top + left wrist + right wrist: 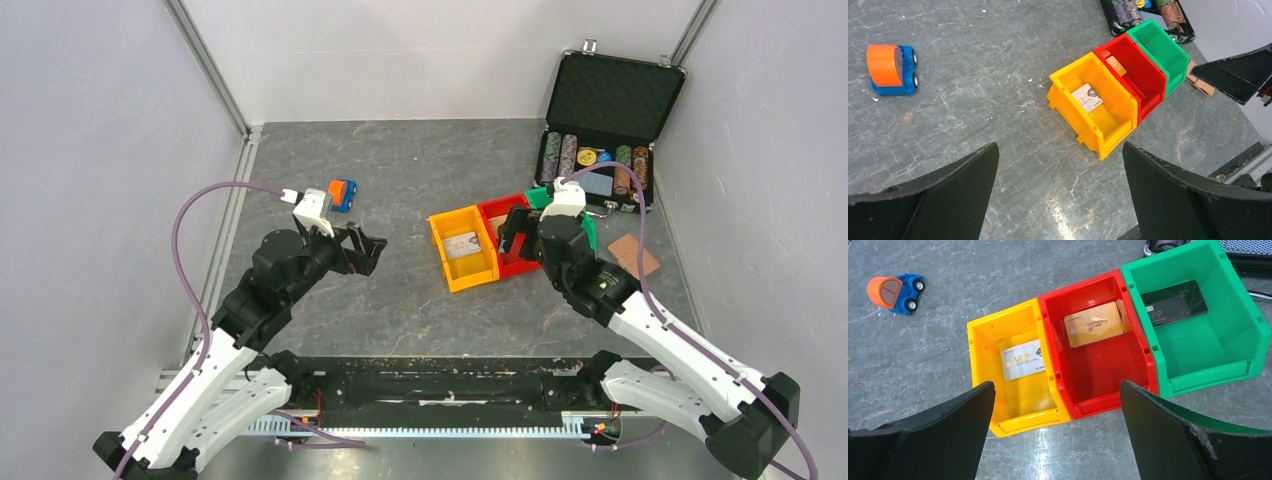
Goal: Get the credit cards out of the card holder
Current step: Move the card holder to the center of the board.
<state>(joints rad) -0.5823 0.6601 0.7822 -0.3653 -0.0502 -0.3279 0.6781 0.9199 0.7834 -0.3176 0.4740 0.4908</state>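
Spread and empty, right pincer (pixel 1056 390) hangs over a gold credit card (pixel 1094 324) in the red plastic bin (pixel 1098 372); best swing rightward to check the reddish-brown card holder (pixel 625 252).

On a grey marbled stone-look table (pixel 400 170), right of centre, a row of three open plastic bins, touching side by side: yellow rectangular bin (pixel 1030 392) leftmost, red rectangular bin (pixel 1098 370) in the middle, green rectangular bin (pixel 1198 345) rightmost. In each, one card: white thin plastic card (pixel 1022 359) mid-floor in the first, gold thin plastic card (pixel 1094 324) and black thin plastic card (pixel 1174 303) at the ends nearer the case. Behind and right of the row, by the back corner, a black hard-shell chip case (pixel 612 95), lid raised, with round striped poker chips (pixel 590 160) in rows inside. Right of the row and nearer than the case, a flat reddish-brown leather-like card holder (pixel 634 257), seemingly lying on the table, partly hidden from overhead. Well apart to the left, a small blue-and-orange plastic toy car (pixel 895 291).
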